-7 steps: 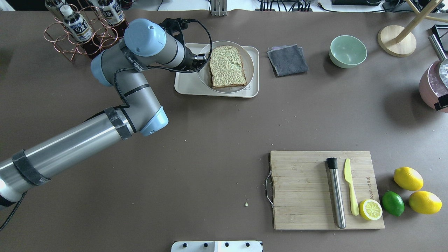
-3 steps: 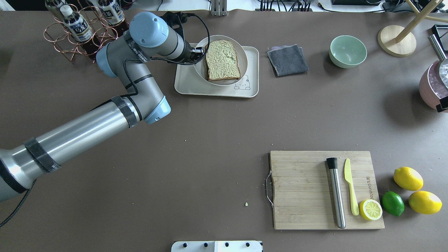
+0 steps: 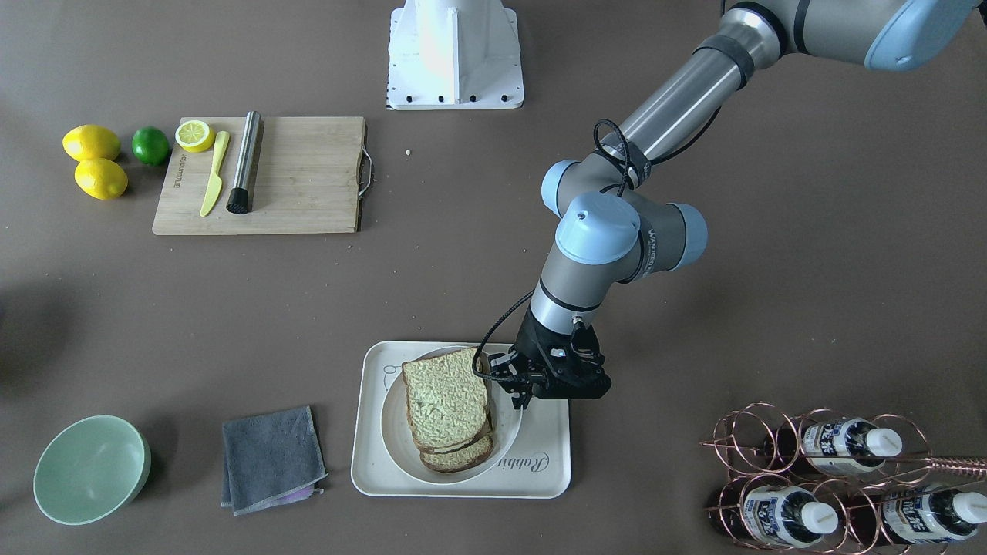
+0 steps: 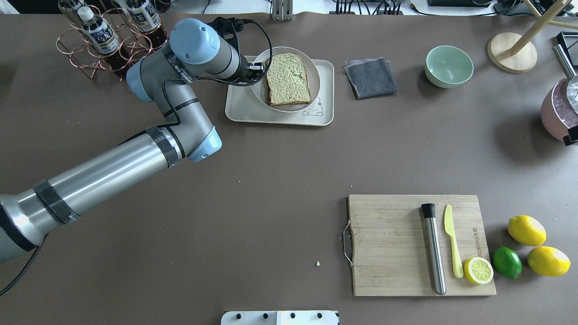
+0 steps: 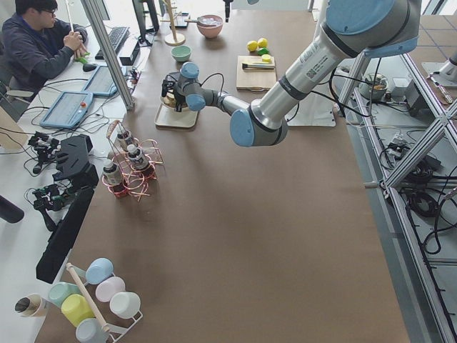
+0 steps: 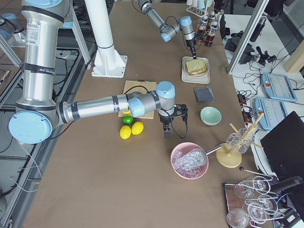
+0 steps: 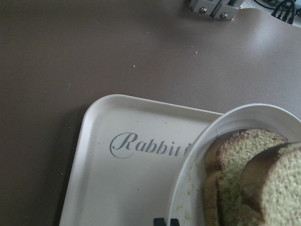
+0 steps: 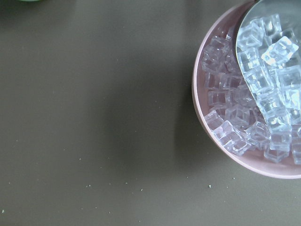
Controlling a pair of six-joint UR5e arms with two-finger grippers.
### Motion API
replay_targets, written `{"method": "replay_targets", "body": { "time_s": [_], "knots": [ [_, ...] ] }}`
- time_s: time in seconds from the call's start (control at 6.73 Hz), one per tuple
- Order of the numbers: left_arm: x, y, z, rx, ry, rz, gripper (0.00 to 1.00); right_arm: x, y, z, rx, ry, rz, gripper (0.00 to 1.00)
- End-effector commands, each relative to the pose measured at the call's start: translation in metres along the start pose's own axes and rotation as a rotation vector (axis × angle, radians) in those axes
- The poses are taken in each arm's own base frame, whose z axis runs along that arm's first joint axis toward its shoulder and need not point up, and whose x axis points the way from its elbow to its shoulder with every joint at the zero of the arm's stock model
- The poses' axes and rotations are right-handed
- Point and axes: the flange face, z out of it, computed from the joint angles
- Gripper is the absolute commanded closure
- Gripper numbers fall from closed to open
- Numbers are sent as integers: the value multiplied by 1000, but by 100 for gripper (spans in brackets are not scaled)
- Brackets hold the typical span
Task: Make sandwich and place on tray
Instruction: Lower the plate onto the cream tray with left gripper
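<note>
The sandwich (image 4: 288, 79) is two stacked bread slices with dark crusts on a round white plate (image 4: 317, 76); the egg is hidden. The plate is over the cream tray (image 4: 239, 110) with the bear drawing. My left gripper (image 4: 259, 72) is shut on the plate's left rim. In the front-facing view the gripper (image 3: 518, 397) pinches the plate (image 3: 397, 439) beside the bread (image 3: 447, 401). The left wrist view shows the fingertips (image 7: 165, 221) on the plate rim (image 7: 197, 165) over the "Rabbit" tray (image 7: 117, 179). My right gripper (image 6: 166, 134) hangs by the pink bowl; I cannot tell its state.
A copper rack with bottles (image 4: 104, 36) stands just left of my left arm. A grey cloth (image 4: 371, 76) and a green bowl (image 4: 449, 66) lie right of the tray. A cutting board (image 4: 393, 246) with knife, muddler and lemons is near right. A pink bowl of ice (image 8: 254, 94) is there too.
My left gripper has carried the plate with the sandwich toward the tray's far side, uncovering the bear drawing. Since 0.4 s ago it has barely moved.
</note>
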Motion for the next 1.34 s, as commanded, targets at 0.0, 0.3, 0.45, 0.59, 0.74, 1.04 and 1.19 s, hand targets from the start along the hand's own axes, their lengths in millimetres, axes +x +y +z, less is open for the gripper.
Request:
{"method": "replay_targets", "body": {
  "time_s": [0.0,0.3,0.45,0.59,0.74,1.04,1.19],
  "knots": [
    [0,0,0,4,-2,43,74,3,1,3,-4,1,3,0],
    [0,-2,-5,9,5,45,57,3,2,4,-7,1,5,0],
    [3,-7,-13,20,17,56,54,4,2,5,-10,2,7,0],
    [0,-7,-29,32,37,65,50,5,2,6,-12,1,10,0],
    [-10,2,-50,39,58,67,13,5,1,6,-14,0,10,0],
    [-30,37,-140,-2,34,60,2,12,0,-3,-19,-41,40,0],
    [-41,54,-182,-35,17,56,2,25,1,-10,-27,-47,40,0]
  ]
}}
